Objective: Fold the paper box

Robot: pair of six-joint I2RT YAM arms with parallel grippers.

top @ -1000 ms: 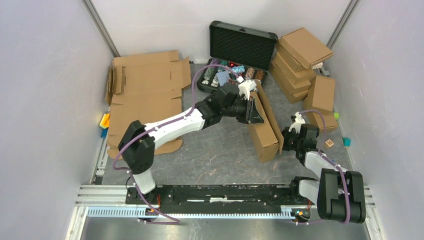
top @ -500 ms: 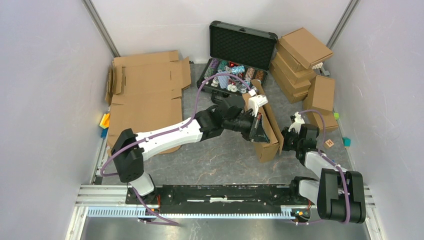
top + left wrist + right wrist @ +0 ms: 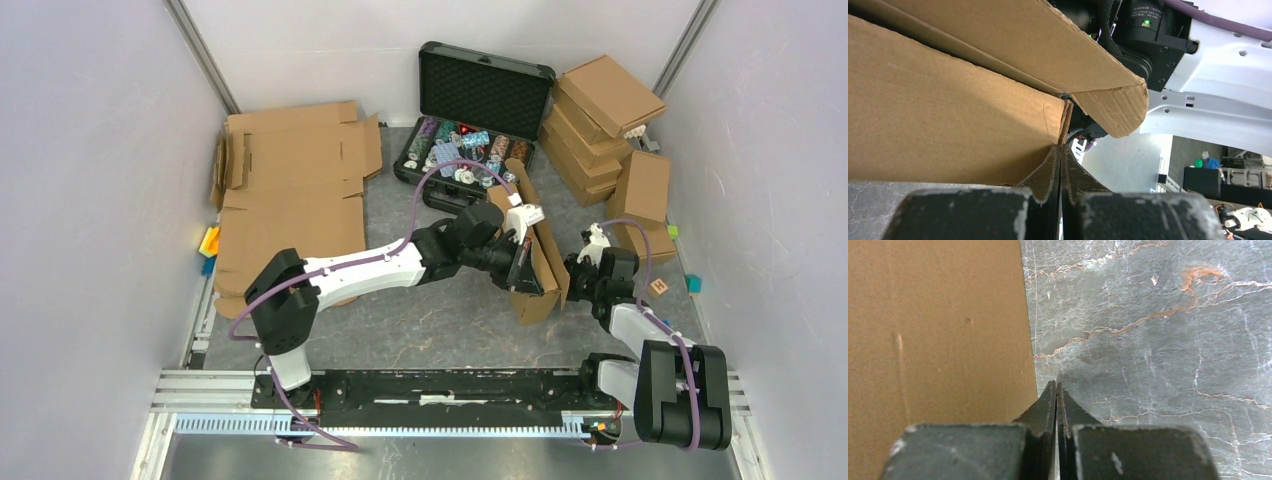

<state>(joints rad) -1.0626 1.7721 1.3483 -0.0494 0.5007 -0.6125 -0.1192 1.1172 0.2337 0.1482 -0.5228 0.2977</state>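
- Two arms: left arm (image 3: 350, 268) and right arm (image 3: 628, 322), with one pincer each, left pincer (image 3: 1061, 150) and right pincer (image 3: 1056, 387).
- One paper box (image 3: 537, 302), half-formed, just toward 3 o'clock from the bench middle.
- One black case (image 3: 487, 85) at 12 o'clock; the chips inside are too many to count.
- Folded boxes (image 3: 607, 92) at 1 to 2 o'clock: about six, though the stack layers are hard to separate.
- Flat cardboard sheets (image 3: 295, 180) at 10 o'clock: at least two.
- Small blocks (image 3: 694, 284): three at 3 o'clock, at least two at 9 o'clock.
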